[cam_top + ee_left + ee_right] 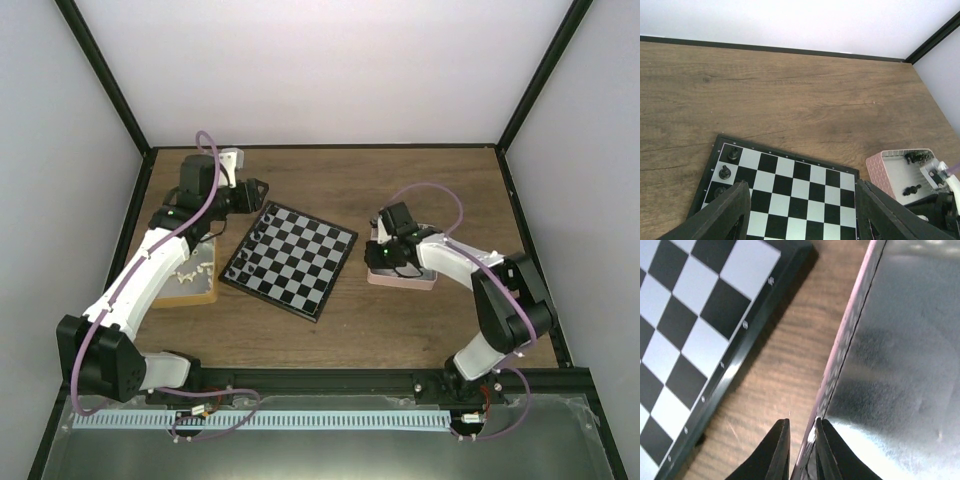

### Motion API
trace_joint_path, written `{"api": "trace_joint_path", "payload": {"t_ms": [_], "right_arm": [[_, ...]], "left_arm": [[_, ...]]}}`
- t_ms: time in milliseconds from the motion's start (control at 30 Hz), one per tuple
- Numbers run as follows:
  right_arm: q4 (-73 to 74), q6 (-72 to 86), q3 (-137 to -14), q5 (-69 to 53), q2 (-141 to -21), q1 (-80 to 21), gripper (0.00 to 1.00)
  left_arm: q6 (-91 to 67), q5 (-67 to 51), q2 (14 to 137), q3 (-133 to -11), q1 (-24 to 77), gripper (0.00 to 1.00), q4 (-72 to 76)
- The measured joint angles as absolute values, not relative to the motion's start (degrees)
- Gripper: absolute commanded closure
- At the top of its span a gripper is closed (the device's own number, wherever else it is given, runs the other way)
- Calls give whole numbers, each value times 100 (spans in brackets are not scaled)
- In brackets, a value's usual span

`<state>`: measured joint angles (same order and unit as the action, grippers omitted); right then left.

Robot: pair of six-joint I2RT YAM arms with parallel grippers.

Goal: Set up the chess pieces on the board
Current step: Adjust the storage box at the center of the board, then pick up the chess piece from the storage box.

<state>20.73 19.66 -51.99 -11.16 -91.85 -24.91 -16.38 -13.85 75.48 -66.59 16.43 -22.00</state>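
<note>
The board (290,258) lies tilted mid-table, with a few black chess pieces (247,250) along its left edge. My left gripper (247,193) hovers open and empty over the board's back-left corner. In the left wrist view its fingers (725,215) frame the board (790,195), with black pieces (725,172) on the corner squares. My right gripper (383,257) is at the pink tray (402,278). Its jaws (799,450) are closed narrowly over the tray's left wall (840,365), one finger outside and one inside. More black pieces (911,190) lie in that tray.
A tan tray (190,285) with cream-white pieces (186,270) sits left of the board, under the left arm. Bare wood (775,370) separates the board's rim (735,360) from the pink tray. Black frame posts and white walls enclose the table.
</note>
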Motion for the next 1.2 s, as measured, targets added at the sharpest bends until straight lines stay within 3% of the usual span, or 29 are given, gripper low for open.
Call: {"api": "trace_joint_path", "payload": {"t_ms": [200, 367, 567, 900, 1200], "right_arm": [[2460, 1778, -4875, -1376, -8818, -2582, 86], [2766, 1778, -4871, -1385, -8720, -2720, 65], [3004, 2231, -5068, -786, -8486, -2720, 54], [3006, 4036, -5308, 961, -8401, -2434, 53], [2781, 4429, -4971, 1166, -8840, -2178, 47]], "left_arm": [[-1638, -1406, 7564, -6641, 1643, 41, -2196], [-1643, -1444, 7592, -6639, 1643, 40, -2189], [-1643, -1466, 7605, -6639, 1643, 41, -2176], [-1643, -1461, 7605, -6639, 1643, 40, -2174], [-1643, -1468, 7605, -6615, 1643, 40, -2156]]}}
